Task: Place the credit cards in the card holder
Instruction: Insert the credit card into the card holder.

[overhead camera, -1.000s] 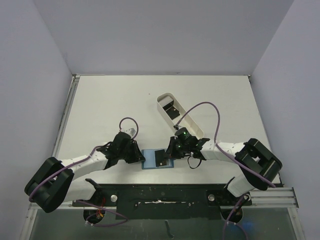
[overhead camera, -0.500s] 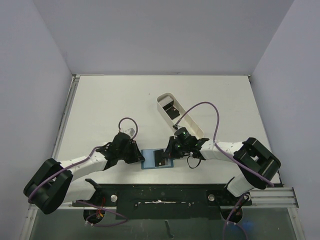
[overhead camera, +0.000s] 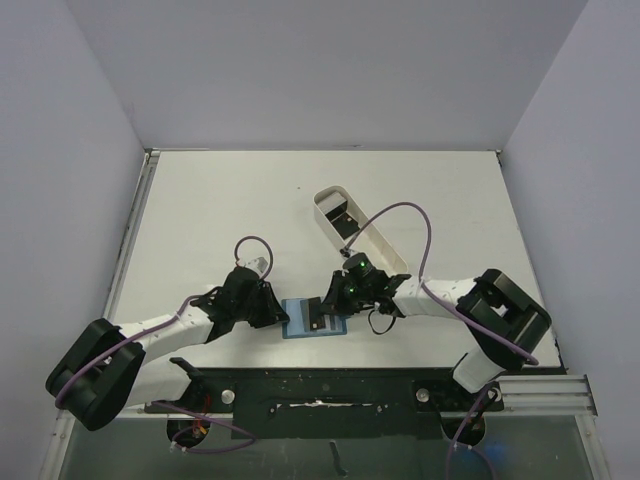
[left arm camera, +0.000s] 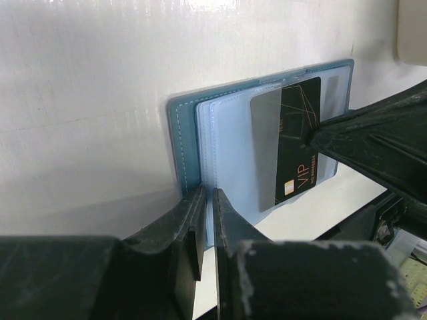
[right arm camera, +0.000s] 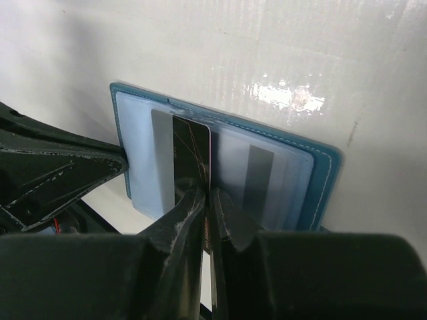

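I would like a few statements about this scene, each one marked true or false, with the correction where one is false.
1. The card holder lies open on the table. True.
2. The right gripper holds a white card. False: it is shut on a black card.
3. The left gripper pinches the card holder's edge. True.
4. The white tray has nothing in it. False: a dark card lies in it.
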`<act>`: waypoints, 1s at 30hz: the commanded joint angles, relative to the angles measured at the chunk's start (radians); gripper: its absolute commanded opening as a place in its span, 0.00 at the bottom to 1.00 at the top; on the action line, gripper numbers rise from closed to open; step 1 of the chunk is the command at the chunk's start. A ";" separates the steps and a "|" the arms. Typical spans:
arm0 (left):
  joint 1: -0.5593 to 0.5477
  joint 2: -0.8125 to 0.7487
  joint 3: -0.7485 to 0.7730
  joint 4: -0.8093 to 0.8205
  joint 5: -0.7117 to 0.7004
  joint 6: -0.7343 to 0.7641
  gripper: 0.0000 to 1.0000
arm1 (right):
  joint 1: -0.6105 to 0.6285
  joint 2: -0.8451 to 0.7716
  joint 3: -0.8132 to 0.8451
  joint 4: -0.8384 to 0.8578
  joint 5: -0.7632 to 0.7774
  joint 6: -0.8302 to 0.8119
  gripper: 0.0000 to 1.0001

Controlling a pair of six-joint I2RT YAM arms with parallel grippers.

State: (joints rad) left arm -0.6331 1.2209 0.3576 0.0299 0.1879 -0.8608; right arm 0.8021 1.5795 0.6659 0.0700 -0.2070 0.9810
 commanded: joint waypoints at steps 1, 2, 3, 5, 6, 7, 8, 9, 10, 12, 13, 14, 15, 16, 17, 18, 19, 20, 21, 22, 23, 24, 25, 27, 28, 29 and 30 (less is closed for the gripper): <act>-0.003 -0.001 -0.007 0.013 -0.009 0.000 0.09 | 0.024 0.019 0.041 -0.031 0.035 -0.027 0.11; -0.003 0.000 -0.005 0.014 -0.010 0.000 0.09 | 0.031 0.022 0.054 -0.046 0.041 -0.039 0.14; -0.002 0.001 -0.003 0.015 -0.009 0.000 0.09 | 0.038 0.025 0.067 -0.057 0.047 -0.045 0.17; -0.003 0.002 0.001 0.015 -0.006 0.000 0.09 | 0.050 0.037 0.087 -0.065 0.045 -0.055 0.19; -0.003 0.001 0.002 0.015 -0.007 0.000 0.09 | 0.054 0.042 0.093 -0.069 0.043 -0.057 0.21; -0.003 0.000 0.002 0.015 -0.005 0.001 0.09 | 0.059 0.047 0.100 -0.072 0.042 -0.060 0.21; -0.004 -0.001 0.003 0.015 -0.005 0.000 0.09 | 0.062 0.054 0.107 -0.078 0.041 -0.064 0.22; -0.004 -0.002 0.003 0.015 -0.006 0.000 0.09 | 0.065 0.059 0.113 -0.081 0.041 -0.067 0.22; -0.003 -0.003 0.003 0.015 -0.007 0.000 0.09 | 0.069 0.061 0.118 -0.088 0.041 -0.069 0.23; -0.004 -0.004 0.003 0.013 -0.006 0.000 0.09 | 0.073 0.063 0.126 -0.094 0.046 -0.075 0.23; -0.003 -0.004 0.003 0.013 -0.006 0.000 0.09 | 0.076 0.062 0.130 -0.096 0.047 -0.078 0.22; -0.003 -0.005 0.004 0.014 -0.007 0.000 0.09 | 0.079 0.063 0.135 -0.097 0.048 -0.081 0.22; -0.003 -0.004 0.004 0.013 -0.007 0.000 0.09 | 0.082 0.064 0.139 -0.096 0.047 -0.085 0.21; -0.003 -0.003 0.005 0.014 -0.007 0.000 0.09 | 0.085 0.066 0.144 -0.097 0.046 -0.089 0.20; -0.003 -0.003 0.006 0.016 -0.008 0.000 0.09 | 0.088 0.068 0.149 -0.099 0.046 -0.091 0.20; -0.003 -0.003 0.006 0.017 -0.008 -0.001 0.09 | 0.091 0.072 0.153 -0.100 0.046 -0.093 0.20; -0.002 -0.003 0.008 0.018 -0.006 -0.001 0.09 | 0.093 0.076 0.156 -0.103 0.045 -0.095 0.20; -0.002 -0.003 0.011 0.018 -0.007 -0.003 0.09 | 0.094 0.079 0.158 -0.104 0.042 -0.096 0.20; -0.003 -0.004 0.013 0.018 -0.007 -0.003 0.09 | 0.095 0.081 0.160 -0.102 0.041 -0.096 0.21; -0.003 -0.004 0.015 0.018 -0.006 -0.003 0.09 | 0.095 0.083 0.161 -0.101 0.040 -0.097 0.22; -0.003 -0.006 0.015 0.018 -0.006 -0.003 0.09 | 0.095 0.085 0.161 -0.099 0.039 -0.098 0.23; -0.003 -0.006 0.017 0.017 -0.006 -0.003 0.09 | 0.096 0.086 0.162 -0.096 0.037 -0.099 0.23; -0.002 -0.006 0.019 0.014 -0.005 -0.002 0.09 | 0.098 0.086 0.162 -0.096 0.037 -0.100 0.23; -0.003 -0.006 0.024 0.009 -0.008 0.001 0.09 | 0.098 0.087 0.164 -0.092 0.034 -0.104 0.22; -0.003 -0.007 0.024 0.008 -0.008 0.001 0.09 | 0.098 0.089 0.164 -0.088 0.033 -0.105 0.22; -0.002 -0.007 0.025 0.008 -0.007 0.001 0.09 | 0.098 0.091 0.165 -0.086 0.030 -0.106 0.22; -0.003 -0.008 0.026 0.008 -0.007 0.000 0.09 | 0.099 0.095 0.167 -0.083 0.026 -0.108 0.22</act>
State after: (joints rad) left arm -0.6331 1.2209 0.3580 0.0307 0.1879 -0.8616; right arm 0.8917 1.6634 0.8024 -0.0242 -0.1764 0.8955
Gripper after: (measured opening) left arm 0.095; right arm 0.219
